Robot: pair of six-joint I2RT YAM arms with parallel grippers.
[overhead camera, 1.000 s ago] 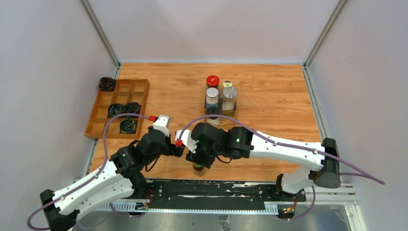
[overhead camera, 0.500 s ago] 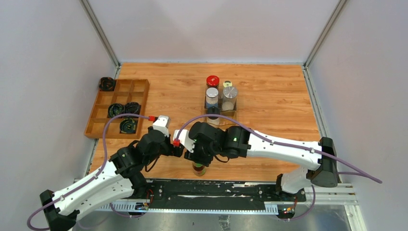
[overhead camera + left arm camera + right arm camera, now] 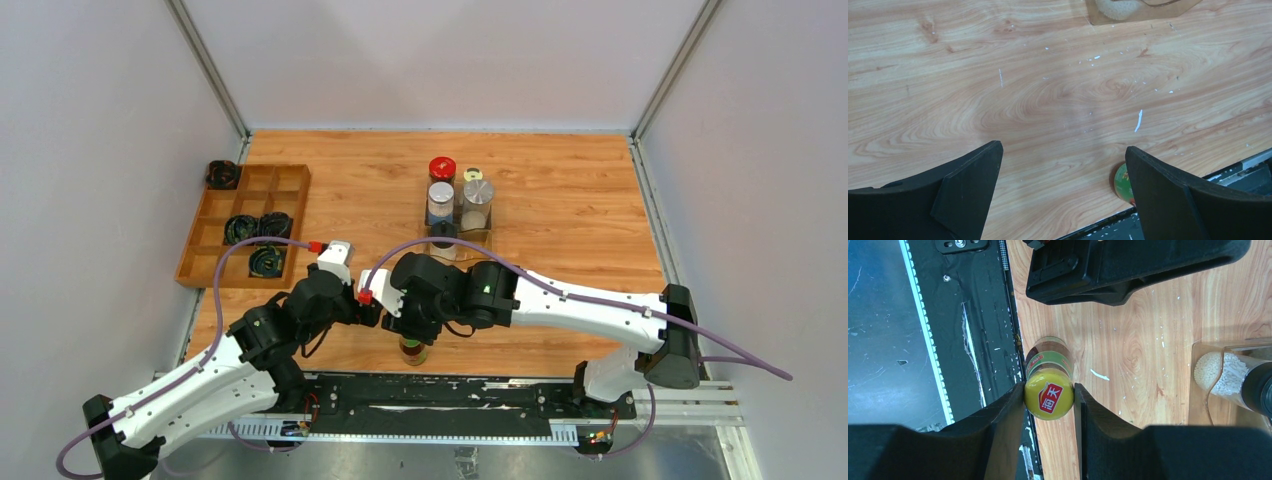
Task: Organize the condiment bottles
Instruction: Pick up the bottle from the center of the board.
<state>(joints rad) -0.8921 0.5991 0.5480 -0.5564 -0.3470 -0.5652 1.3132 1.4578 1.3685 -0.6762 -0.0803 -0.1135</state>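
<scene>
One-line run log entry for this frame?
phase: grasp | right gripper: shut on sauce bottle at cap | left gripper: open, empty | bottle: upright, near edge of table

The wooden table (image 3: 570,200) before me bears a compartment tray (image 3: 285,182) at left, a clear rack (image 3: 478,238) of jars (image 3: 441,200) mid-table, and a sauce bottle (image 3: 414,350) at my edge.

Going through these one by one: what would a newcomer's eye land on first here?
The right claw pinches the cap of a yellow-capped sauce bottle that stands upright at the near edge of the wooden table. Farther back, around mid-table, a red-lidded jar and a silver-lidded jar stand packed together with other jars. The left claw hangs wide open over bare wood, holding nothing.
</scene>
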